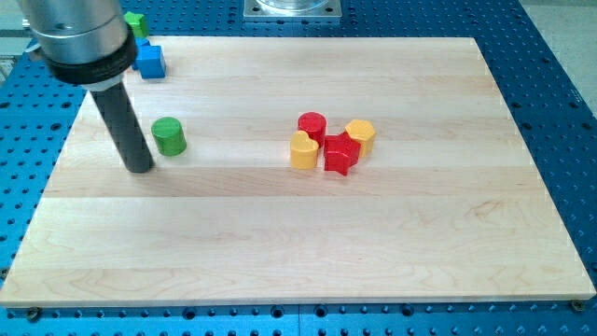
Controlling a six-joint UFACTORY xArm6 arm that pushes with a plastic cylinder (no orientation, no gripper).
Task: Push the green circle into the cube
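A: Board of pale wood is seen lying on a blue perforated table, filling most of the camera view. Where is the rod placed?

B: The dark rod is seen coming down from the view's top left, under a grey and black collar. My tip is set on the board just to the view's left of the green circle, close beside it and slightly lower in the view. Whether the two touch cannot be told. No jaws are carried by the rod, so nothing is clamped; only the bare end is presented to the blocks.

A: And the cube?

B: A blue cube is found near the board's top left corner, above the green circle and well apart from it. A green block is seen just above the blue cube, partly hidden by the collar; its shape cannot be made out.

A: What else is laid on the board?

B: A tight cluster is seen right of the centre: a red cylinder at the top, a yellow block to the right, another yellow block to the left, and a red block at the bottom. They are packed against one another, well apart from the green circle.
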